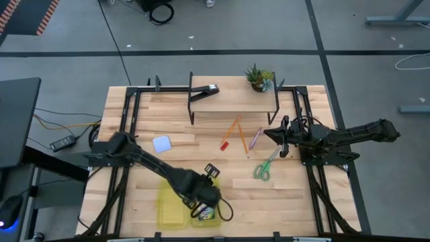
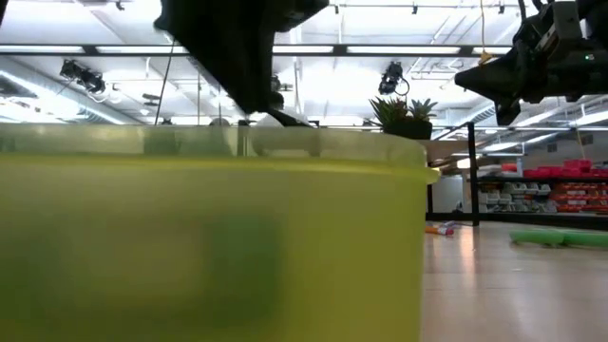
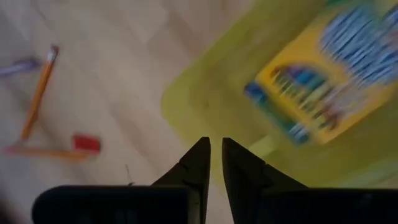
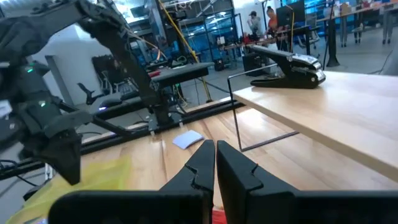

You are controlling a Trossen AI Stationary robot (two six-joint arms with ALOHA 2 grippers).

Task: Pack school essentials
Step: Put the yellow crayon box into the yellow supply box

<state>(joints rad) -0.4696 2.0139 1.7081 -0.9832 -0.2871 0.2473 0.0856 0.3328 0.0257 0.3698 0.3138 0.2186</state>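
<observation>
Yellow-green bin (image 2: 209, 247) fills the low view at the table's near edge, the crayon box (image 3: 323, 78) lying inside; its printing is too blurred to read. Left gripper (image 1: 205, 202) hangs over it, jaws nearly closed, empty. Beyond lie a pale block (image 1: 161, 143), red piece (image 1: 224, 144), pencils (image 1: 232, 129) and scissors (image 1: 263, 168). Right gripper (image 1: 282, 138) hovers closed, empty, below the shelf (image 1: 232, 101) with clip tool (image 4: 292, 68) and plant (image 1: 259, 78).

Evenly lit from ceiling strip lights (image 2: 399, 49), glaring white in the low view. Only soft, short shadows on the bench (image 1: 295, 195). Badly out of focus up close: yellow-green bin (image 2: 209, 247) a smeared wall. Motion-blurred in the left wrist view, crayon box (image 3: 326, 71) streaked. Sharp from overhead.
</observation>
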